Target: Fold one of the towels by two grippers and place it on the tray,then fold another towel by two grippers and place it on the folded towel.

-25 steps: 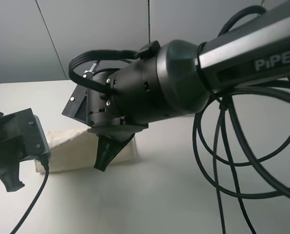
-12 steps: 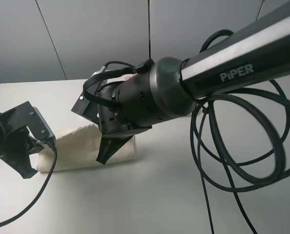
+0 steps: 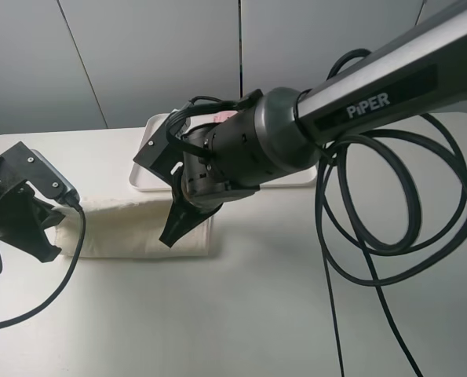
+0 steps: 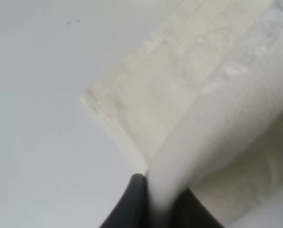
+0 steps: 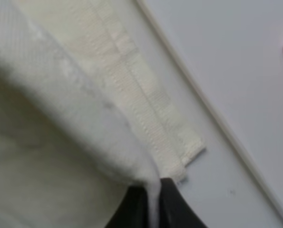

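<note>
L gripper (image 4: 158, 197) & R gripper (image 5: 154, 197) both clamp fluffy cream terry towel (image 3: 127, 232) – folded strip, stitched hem.

We see a pale, matte tabletop (image 3: 241, 314) with a rounded far corner, and behind it a grey panelled wall (image 3: 155, 55) divided by thin dark seams (image 3: 240, 31).

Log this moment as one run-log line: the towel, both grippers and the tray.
stage: cream-white towel doubled over on table | left gripper: pinching its edge | right gripper: pinching its edge | tray: behind towel
</note>
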